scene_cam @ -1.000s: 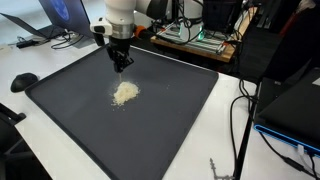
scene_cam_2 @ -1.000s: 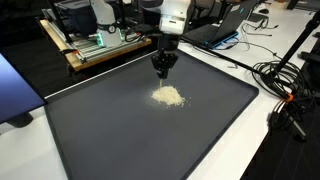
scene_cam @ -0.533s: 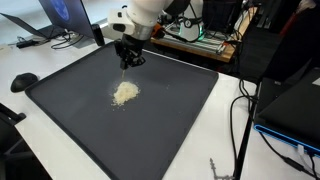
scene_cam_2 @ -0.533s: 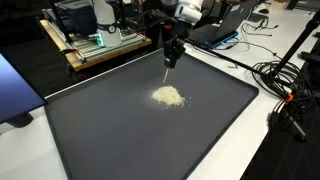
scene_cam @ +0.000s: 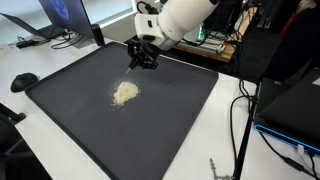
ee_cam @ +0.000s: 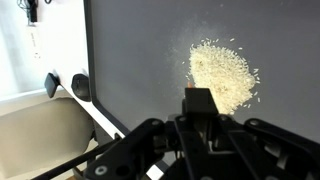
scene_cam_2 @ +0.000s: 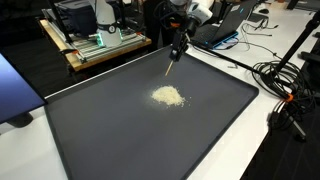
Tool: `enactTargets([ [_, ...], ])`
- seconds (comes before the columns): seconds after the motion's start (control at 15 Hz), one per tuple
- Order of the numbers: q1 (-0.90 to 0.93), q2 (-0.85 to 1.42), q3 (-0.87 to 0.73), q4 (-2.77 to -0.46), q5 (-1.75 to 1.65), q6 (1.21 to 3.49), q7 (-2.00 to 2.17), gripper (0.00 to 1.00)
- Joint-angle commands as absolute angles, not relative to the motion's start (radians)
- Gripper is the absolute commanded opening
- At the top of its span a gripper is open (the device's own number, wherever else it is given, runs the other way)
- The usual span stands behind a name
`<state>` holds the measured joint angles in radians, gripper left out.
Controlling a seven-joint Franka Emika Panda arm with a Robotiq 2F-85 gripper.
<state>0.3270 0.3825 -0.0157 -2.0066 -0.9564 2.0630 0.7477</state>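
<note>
**Claw moving over the far part of the mat, grain pile just short of it**

So I'm standing next to the Panda rig, scanning left to right in an exterior view. Way off to the left of the claw, an open laptop (scene_cam: 55, 15) sits at the back of the white table (scene_cam: 60, 60). Also well left of the claw, but lower down, a small black rounded thing (scene_cam: 22, 80) rests just beside the corner of the dark mat (scene_cam: 170, 120). That mat is huge and spreads out under the claw and in front of it.

Next comes the pile of pale grains (scene_cam: 125, 93). It lies on the mat near the claw, below it and a bit to the left from this side, and clear of it.

The claw (scene_cam: 146, 60) itself hangs tilted over the mat's far part, with the white arm coming in from its right. Its fingers are drawn together. In an exterior view a thin pale stick (scene_cam_2: 167, 70) pokes out below the fingertips, pinched between them. What the stick actually is, I can't tell, and I can't tell whether its tip touches the mat. It does stay apart from the pile.

In the wrist view the pile sits just past the fingertips and slightly right, with loose grains scattered around its edge.

Behind the claw and to its right there's a wooden board (scene_cam: 200, 40) loaded with electronics. Further right, black cables (scene_cam: 243, 120) trail over the table off the mat.
</note>
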Motion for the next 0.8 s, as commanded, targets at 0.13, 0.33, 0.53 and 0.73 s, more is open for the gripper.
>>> enactTargets([
  [0.13,0.34,0.507,0.05,-1.901,-1.051,1.911,0.8,0.04],
  [0.33,0.358,0.592,0.066,-1.831,-1.078,1.834,0.806,0.04],
  [0.53,0.382,0.681,0.072,-1.753,-1.098,1.757,0.797,0.04],
  [0.73,0.406,0.758,0.076,-1.684,-1.126,1.698,0.783,0.04],
])
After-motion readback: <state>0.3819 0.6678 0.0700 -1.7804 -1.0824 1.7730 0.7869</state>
